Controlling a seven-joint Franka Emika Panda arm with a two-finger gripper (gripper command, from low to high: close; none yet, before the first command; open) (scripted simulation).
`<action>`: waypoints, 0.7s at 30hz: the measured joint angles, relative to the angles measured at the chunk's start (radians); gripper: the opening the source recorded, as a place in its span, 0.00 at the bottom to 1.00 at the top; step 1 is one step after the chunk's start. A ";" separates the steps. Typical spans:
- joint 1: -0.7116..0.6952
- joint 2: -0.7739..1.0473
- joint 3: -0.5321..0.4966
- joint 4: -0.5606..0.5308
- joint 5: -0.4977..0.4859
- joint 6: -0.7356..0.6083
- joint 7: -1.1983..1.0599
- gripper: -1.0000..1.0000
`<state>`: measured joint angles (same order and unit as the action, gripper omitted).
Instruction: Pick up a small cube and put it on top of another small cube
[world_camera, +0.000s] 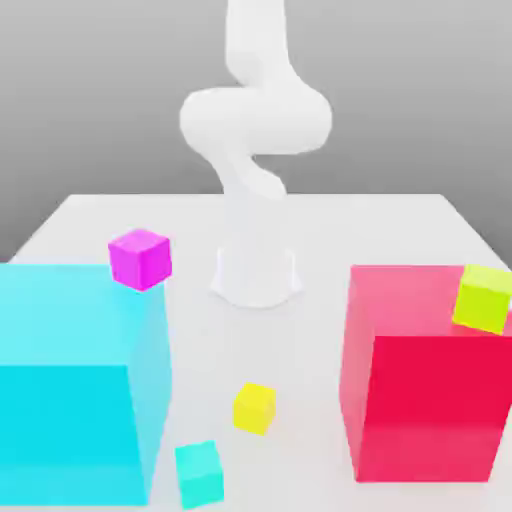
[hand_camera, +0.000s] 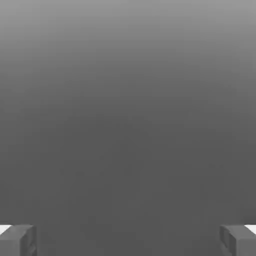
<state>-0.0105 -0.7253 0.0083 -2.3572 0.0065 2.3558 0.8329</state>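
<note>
There are six blocks: four small cubes and two big boxes. By clock face in the exterior view, the yellow cube (world_camera: 254, 409) sits at six o'clock, on the surface between the boxes. The teal cube (world_camera: 200, 474) is also on the surface, towards seven, near the cyan box (world_camera: 70, 420). The magenta cube (world_camera: 140, 260) is at nine, at the cyan box's far edge. The lime cube (world_camera: 484, 298) is at three to four, at the red box (world_camera: 430, 400). One pincer (hand_camera: 128, 241) shows two fingers in the hand view, spread wide apart, holding and touching nothing.
</note>
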 joint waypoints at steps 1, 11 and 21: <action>-0.005 0.037 0.004 -0.027 0.003 0.027 0.016 0.50; -0.050 0.396 0.052 -0.286 0.021 0.288 0.180 0.50; -0.061 0.784 0.053 -0.506 -0.024 0.573 0.372 0.50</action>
<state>-0.0711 0.0588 0.0612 -2.8629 -0.0171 2.9289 1.2047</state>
